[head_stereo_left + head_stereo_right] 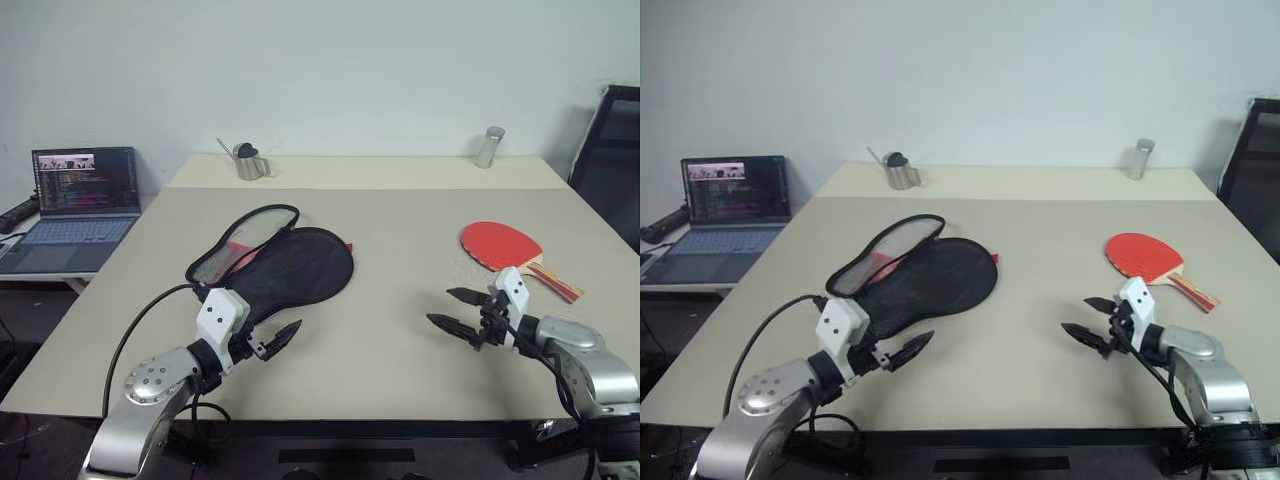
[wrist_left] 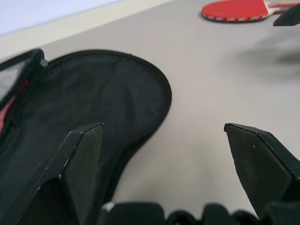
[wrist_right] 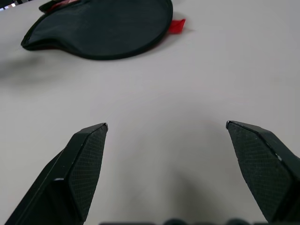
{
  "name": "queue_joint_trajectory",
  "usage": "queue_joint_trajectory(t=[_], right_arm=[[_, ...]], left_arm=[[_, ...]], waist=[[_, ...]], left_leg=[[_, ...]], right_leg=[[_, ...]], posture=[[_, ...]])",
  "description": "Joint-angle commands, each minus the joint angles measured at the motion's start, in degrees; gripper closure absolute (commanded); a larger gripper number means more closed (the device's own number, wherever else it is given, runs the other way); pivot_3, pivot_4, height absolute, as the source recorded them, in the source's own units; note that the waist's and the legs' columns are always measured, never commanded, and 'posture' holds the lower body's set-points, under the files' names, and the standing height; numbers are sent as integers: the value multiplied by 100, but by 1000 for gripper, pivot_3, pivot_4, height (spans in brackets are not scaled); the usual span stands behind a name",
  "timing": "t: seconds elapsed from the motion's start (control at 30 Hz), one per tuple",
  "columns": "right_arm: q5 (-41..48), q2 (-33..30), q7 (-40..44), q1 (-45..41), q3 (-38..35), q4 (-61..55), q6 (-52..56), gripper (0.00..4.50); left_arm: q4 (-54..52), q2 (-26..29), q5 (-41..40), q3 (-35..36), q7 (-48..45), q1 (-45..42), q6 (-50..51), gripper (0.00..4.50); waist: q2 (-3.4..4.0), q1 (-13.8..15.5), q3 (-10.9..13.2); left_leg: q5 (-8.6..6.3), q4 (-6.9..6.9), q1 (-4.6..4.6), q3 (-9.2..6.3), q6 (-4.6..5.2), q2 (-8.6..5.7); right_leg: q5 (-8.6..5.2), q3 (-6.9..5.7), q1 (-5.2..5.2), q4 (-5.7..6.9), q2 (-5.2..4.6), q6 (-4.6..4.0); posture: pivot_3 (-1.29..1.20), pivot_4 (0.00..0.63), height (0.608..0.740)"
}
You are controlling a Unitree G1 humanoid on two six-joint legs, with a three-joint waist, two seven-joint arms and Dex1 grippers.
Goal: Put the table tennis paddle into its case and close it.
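Paddle (image 1: 500, 245) lies red face up on the table (image 1: 400, 330) toward the right, well apart from its case (image 1: 285, 268), which lies unzipped at centre-left. Left pincer (image 1: 272, 342) hovers spread, empty, just beside the case; right pincer (image 1: 455, 310) hovers spread, empty, near the paddle.

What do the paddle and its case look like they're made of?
The paddle: matte red face, probably rubber; pale handle with dark-red stripes, likely wood. The case: dull black, slightly creased, probably woven fabric, with a zipper along its edge and a mesh flap.
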Motion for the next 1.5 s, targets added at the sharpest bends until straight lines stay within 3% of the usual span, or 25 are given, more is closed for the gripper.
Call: queue_joint_trajectory(t=[0.03, 0.47, 0.77, 0.93, 1.33, 1.5], right_arm=[[86, -147, 103, -36, 39, -263, 110, 50], [569, 36, -99, 73, 284, -1287, 855, 50], [771, 758, -738, 217, 765, -2140, 1322, 50], [733, 758, -793, 102, 774, -2170, 1245, 50], [645, 860, -889, -414, 929, -2122, 1042, 50], [853, 668, -725, -552, 804, -2318, 1175, 50]], left_arm=[[-150, -120, 110, -44, 190, 21, -41, 0], [170, -489, -38, 298, 101, 222, -716, 0], [340, -312, -191, 932, -112, 736, -979, 0], [646, -226, -179, 922, -195, 371, -997, 0], [1683, 117, -34, 760, -654, -851, -1019, 0], [1594, 175, -421, 915, -714, -891, -373, 0]], waist=[[-1, 11, 0], [-2, 14, -1], [-4, 26, -2], [-8, 30, -3], [-8, 15, -3], [-8, 9, -2]], left_leg=[[0, 2, 0, -2, 0, 1], [-2, 7, -2, -2, -3, 7], [-7, 5, -2, -7, -9, 24], [-8, 10, -2, 3, -11, 21], [-10, 1, -3, 14, -9, 23], [-10, 7, -3, 14, -9, 23]], right_leg=[[0, -1, 0, 1, 0, 1], [4, -1, 1, -5, -7, 0], [2, 1, -4, -6, -2, -4], [-14, 6, -2, -14, -8, -30], [4, -10, -6, -11, 4, -3], [6, -8, -6, -8, 2, 0]], posture=[[0, 150, 740], [0, 150, 740], [0, 150, 740], [0, 150, 740], [0, 150, 740], [0, 150, 740]])
